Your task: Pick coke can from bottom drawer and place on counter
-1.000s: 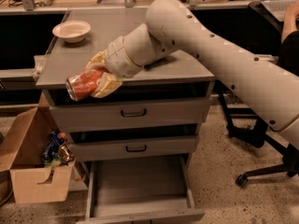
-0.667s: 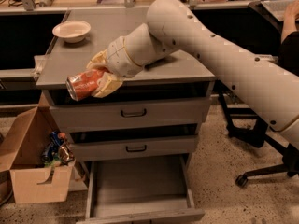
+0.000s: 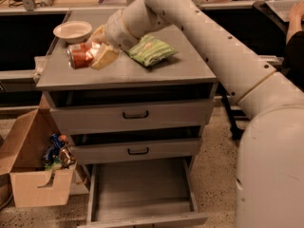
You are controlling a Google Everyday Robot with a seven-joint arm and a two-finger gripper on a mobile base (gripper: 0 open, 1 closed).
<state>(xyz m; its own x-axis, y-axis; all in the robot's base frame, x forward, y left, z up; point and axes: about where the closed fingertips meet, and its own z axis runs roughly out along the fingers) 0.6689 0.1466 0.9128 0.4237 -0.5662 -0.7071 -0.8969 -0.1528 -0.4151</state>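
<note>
The coke can (image 3: pixel 80 55) is out of the drawer and lies on its side between the fingers (image 3: pixel 105 57) of the gripper (image 3: pixel 93 51), silver end pointing away from the wrist, low over the left part of the counter (image 3: pixel 128 72). Whether its lower side is already touching the slab or hangs just above it I cannot tell.

The fingers are closed on the can, one pale finger above it and one below, gripping its wrist-side end while most of the red body juts out beyond their tips.

This reads as the placing step, with the pick done. The next move calls for settling the can onto the slab and spreading the fingers. Since it lies sideways, it may roll once let go, so a low, gentle release seems wise.

Just past the fingertips, toward the back edge, sits a shallow white bowl (image 3: pixel 72 31), near the can but apart from it. Behind the fingers, beside the wrist, lies a green snack bag (image 3: pixel 151 50). Far below the fingers the bottom drawer (image 3: pixel 142 189) stands pulled out, its floor bare
</note>
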